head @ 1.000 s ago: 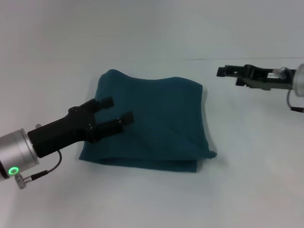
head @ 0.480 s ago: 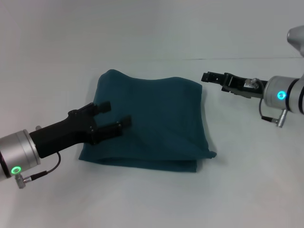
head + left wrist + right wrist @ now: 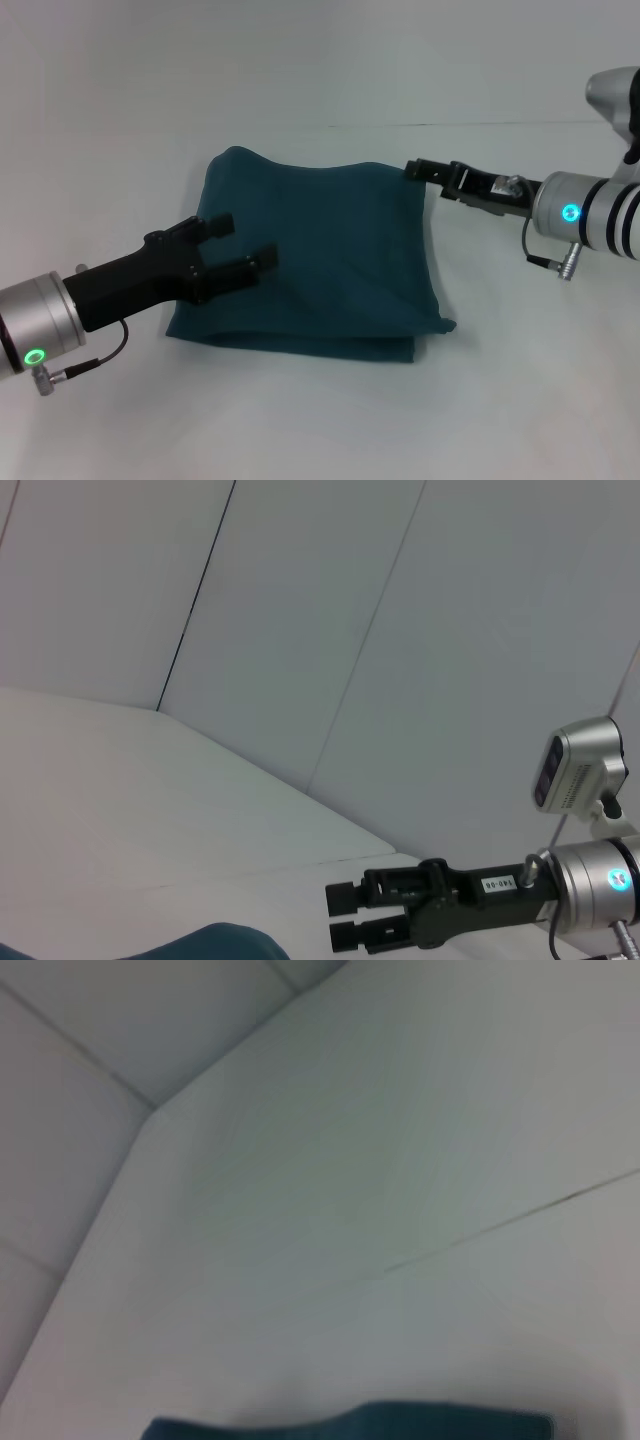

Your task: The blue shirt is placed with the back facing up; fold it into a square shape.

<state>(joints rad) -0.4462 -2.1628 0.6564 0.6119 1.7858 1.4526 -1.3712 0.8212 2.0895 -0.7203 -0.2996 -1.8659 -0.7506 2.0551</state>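
Blue shirt (image 3: 315, 255) lies mid table (image 3: 520, 400). Left gripper (image 3: 243, 243) over its near-left part; right gripper (image 3: 418, 169) at far-right corner.

Left gripper (image 3: 240, 243) agape; right gripper (image 3: 415, 169) perhaps parted.

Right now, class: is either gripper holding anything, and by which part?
Nothing is held. The left gripper is open over the blue shirt; the right gripper sits beside its far corner.

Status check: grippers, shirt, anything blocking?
Left gripper open, over the blue shirt's left side. Right gripper at its far right corner. Shirt folded, roughly square. Nothing blocking.
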